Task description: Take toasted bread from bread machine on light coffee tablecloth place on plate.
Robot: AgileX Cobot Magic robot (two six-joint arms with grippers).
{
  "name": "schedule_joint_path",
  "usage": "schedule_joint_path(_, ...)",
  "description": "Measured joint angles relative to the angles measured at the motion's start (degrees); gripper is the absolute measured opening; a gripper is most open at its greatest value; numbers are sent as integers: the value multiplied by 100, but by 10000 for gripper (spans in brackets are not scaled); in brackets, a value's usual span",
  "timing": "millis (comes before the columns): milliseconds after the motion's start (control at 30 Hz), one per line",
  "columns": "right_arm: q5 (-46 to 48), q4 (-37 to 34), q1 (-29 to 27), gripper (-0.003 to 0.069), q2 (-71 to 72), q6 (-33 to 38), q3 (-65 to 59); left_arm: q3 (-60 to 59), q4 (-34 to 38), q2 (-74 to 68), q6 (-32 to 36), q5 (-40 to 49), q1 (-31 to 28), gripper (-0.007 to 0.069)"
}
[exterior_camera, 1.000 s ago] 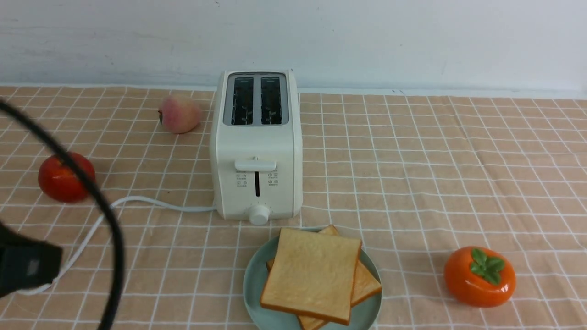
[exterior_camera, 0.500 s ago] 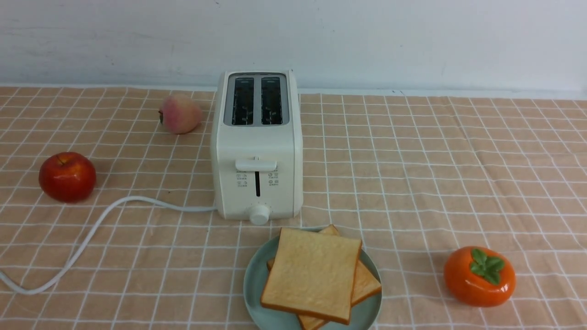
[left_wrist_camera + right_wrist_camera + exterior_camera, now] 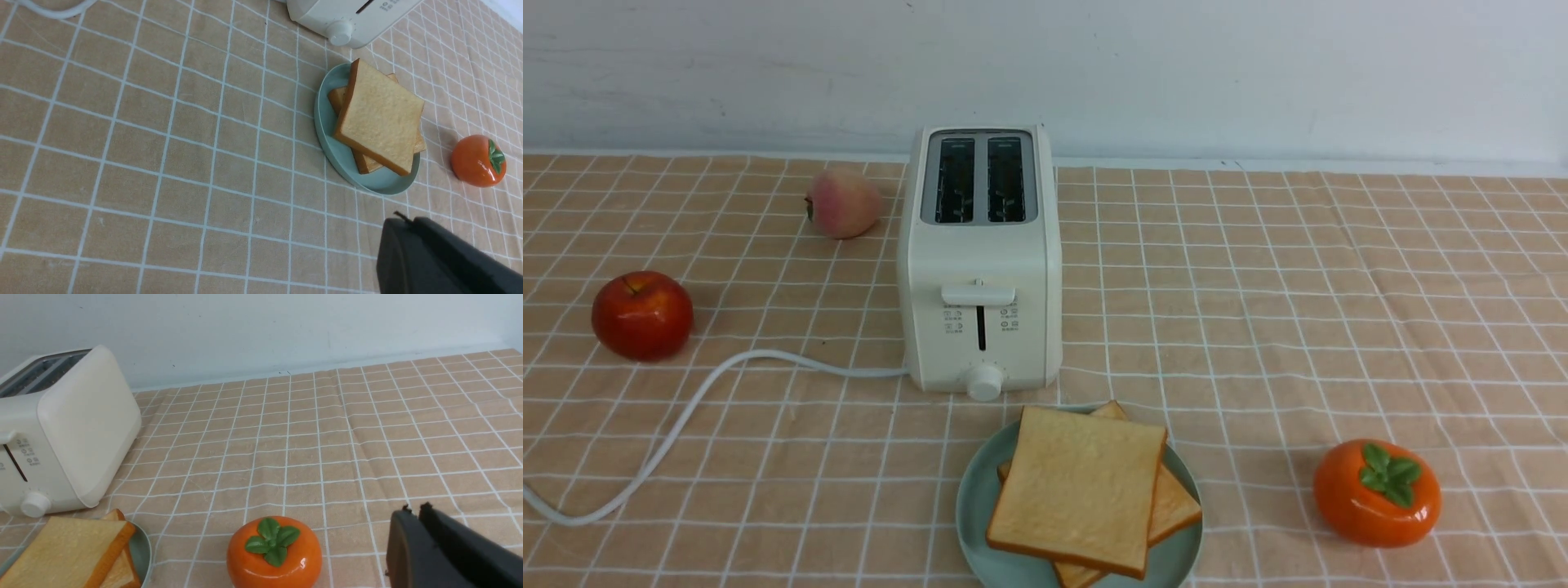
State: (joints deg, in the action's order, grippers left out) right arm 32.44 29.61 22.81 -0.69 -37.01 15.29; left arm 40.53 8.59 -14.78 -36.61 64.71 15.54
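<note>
Only the wrist views are showing the left hand (image 3: 402, 222) and right hand (image 3: 412, 514), both closed and empty. The toasted bread (image 3: 1086, 490) is lying stacked on the plate (image 3: 974, 510), while the bread machine (image 3: 980, 261) slots are standing empty.

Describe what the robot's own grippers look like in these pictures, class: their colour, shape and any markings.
Only the tips show. The left gripper is matte black, a broad, rounded, flat-sided block with a small frayed nub at its tip. The right gripper looks alike: two matte black slabs with rounded corners and tiny nubs on top. No cables or markings show, and the front view shows neither arm.
</note>
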Motion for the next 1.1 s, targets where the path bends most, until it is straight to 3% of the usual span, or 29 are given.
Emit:
schedule_joint_path(167,0,0,0,38,0,0,0,-226,-311,18,250,-239,5,-14)
schedule_joint_path(267,0,5,0,43,0,0,0,-716,-894,193,785,-1107,5,-14)
schedule_joint_path(367,0,5,0,45,0,0,0,-1645,-1154,651,1387,-2776,5,-14)
schedule_joint_path(400,0,5,0,46,0,0,0,-1645,-1154,651,1428,-2776,5,-14)
schedule_joint_path(467,0,5,0,49,0,0,0,-2419,-1045,1018,1901,-3985,-10,-13)
schedule_joint_path(567,0,5,0,55,0,0,0,-3353,-621,1436,2383,-5062,-286,-13)
schedule_joint_path(767,0,11,0,56,0,0,0,-4163,-444,1536,2502,-5151,-1366,-11)
schedule_joint_path(933,0,16,0,62,0,0,0,-4229,-570,1536,2336,-4278,-1474,-11)
schedule_joint_path(1100,0,16,0,67,0,0,0,-4231,-765,1536,2272,-4147,-1468,-8)
